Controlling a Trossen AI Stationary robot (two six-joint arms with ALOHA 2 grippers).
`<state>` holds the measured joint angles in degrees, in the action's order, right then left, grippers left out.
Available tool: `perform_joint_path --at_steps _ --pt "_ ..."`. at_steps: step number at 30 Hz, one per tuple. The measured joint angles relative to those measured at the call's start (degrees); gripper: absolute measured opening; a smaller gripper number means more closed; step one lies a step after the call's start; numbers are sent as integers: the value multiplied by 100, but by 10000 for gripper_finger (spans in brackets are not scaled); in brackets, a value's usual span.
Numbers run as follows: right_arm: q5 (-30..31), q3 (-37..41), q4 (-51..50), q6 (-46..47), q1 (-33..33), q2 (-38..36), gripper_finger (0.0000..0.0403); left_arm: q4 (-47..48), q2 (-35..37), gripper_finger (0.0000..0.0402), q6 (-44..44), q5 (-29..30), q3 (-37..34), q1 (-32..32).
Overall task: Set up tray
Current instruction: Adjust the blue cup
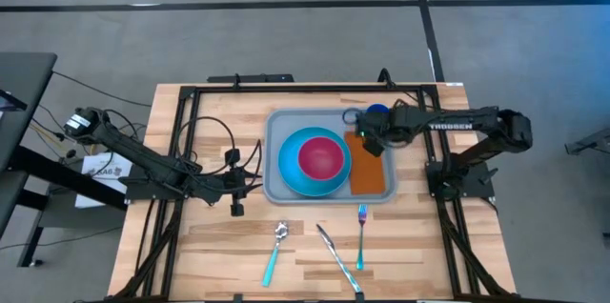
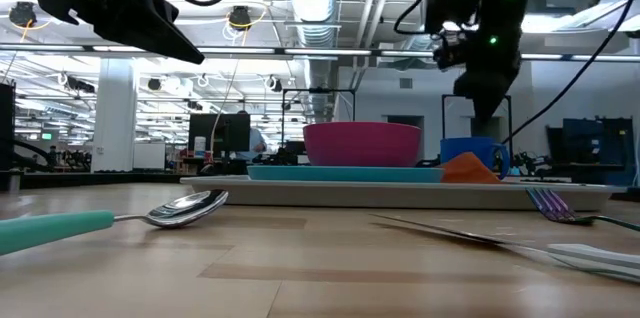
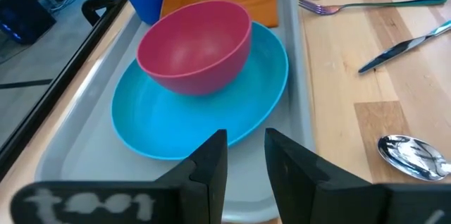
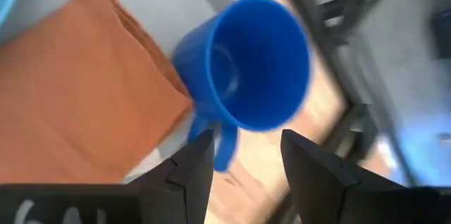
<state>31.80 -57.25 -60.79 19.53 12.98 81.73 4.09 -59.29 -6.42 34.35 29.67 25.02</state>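
Note:
The grey-blue tray lies mid-table. On it rest a round blue plate with a pink bowl standing on it, an orange napkin and a blue cup upright in the far right corner. My right gripper is open and hovers above the cup. Its fingers are still above the cup without touching it. My left gripper is open. It is raised over the tray's left edge and points at the plate.
A spoon, a knife and a fork lie on the wood between the tray and the near edge. A black frame borders the table's far and side edges. Both arm bases stand at the sides.

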Motion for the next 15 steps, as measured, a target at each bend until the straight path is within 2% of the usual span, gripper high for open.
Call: perform_joint_path --at_steps 4,7,15 --pt "-1011 0 580 -721 589 0 158 -71 0 87 0 -2 0 0" --pt "-1521 0 847 -1084 904 0 158 -64 0 87 2 -2 0 0" --pt "-1777 0 906 -1531 1372 0 156 -64 0 87 311 -2 0 0"
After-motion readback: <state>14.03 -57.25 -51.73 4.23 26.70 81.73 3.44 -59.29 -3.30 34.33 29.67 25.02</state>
